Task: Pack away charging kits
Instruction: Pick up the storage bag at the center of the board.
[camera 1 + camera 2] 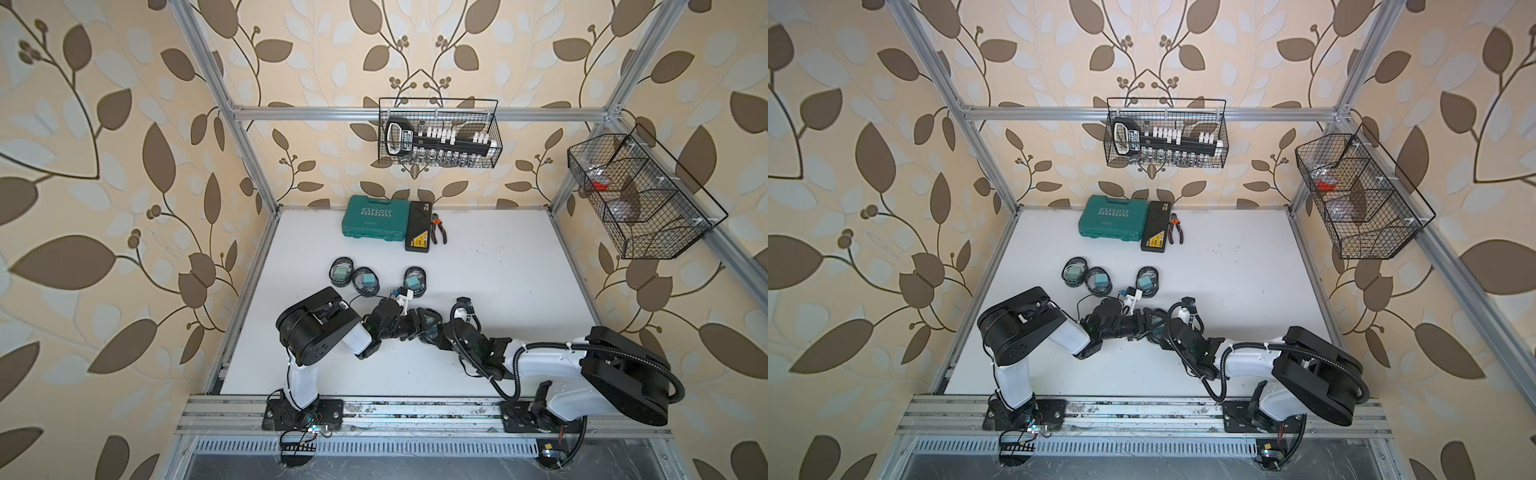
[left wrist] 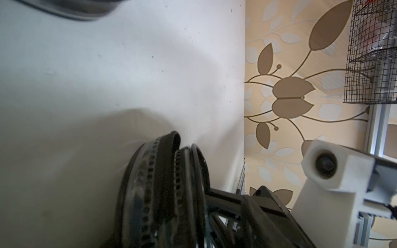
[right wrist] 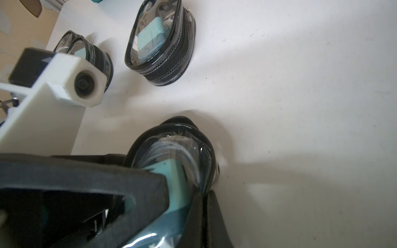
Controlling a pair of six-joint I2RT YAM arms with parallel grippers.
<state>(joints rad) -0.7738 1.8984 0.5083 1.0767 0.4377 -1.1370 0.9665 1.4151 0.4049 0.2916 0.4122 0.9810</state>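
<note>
Three pouches (image 1: 365, 281) behind held pouch (image 3: 176, 154), apparently zipped, teal case (image 1: 374, 224), pliers (image 1: 438, 228) beyond

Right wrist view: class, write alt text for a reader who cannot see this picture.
The right claw grips a clear, black-rimmed pouch holding a teal adapter, over a white table. Beyond it lie two more filled pouches, beside the other arm's white camera housing.

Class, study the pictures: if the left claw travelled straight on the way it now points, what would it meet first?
The zip pouch held by the right claw. The left claw points straight at it, seemingly at contact, though the exact depth is unclear. The right claw itself lies just behind.
</note>
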